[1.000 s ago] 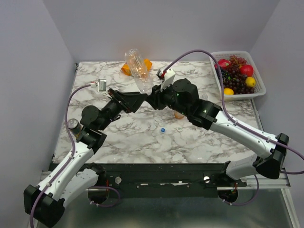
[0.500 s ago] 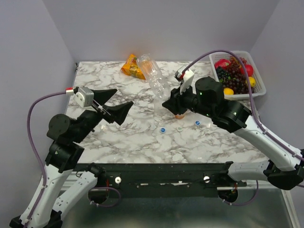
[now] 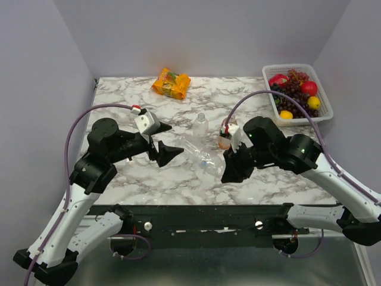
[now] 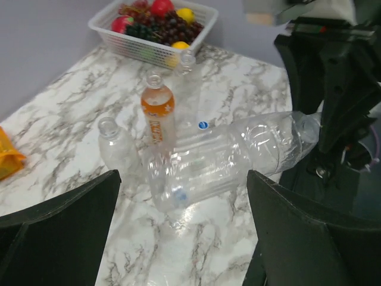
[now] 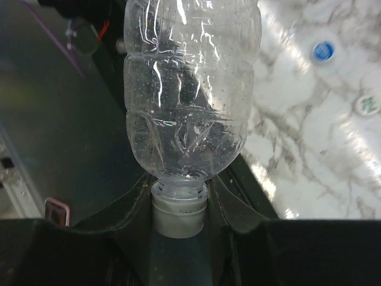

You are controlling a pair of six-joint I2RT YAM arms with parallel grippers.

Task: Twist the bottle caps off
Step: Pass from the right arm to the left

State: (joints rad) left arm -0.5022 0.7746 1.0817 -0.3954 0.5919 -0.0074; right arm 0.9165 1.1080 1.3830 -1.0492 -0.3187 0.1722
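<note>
right gripper: clenched hard on the neck end of the big clear bottle, one finger on each side of it

what's in the pinch: a whitish stub. Honestly can't tell if that's a cap or just the bare neck

left gripper: released and spread wide with nothing between the fingers. It points at the bottle's base but is apart from it

big clear bottle: tipped right over near the middle of the desk's front edge, base toward the left gripper. Can't say whether it touches the marble

loose caps: a blue cap and a white cap lie flat on the desk near the held bottle, apart from each other

orange bottle: upright mid-desk, and its mouth looks open

small clear bottles: two of them, upright, one on each side of the orange one, close by

snack packet: at the far edge of the desk

fruit basket: at the far right corner, overhanging the desk
</note>
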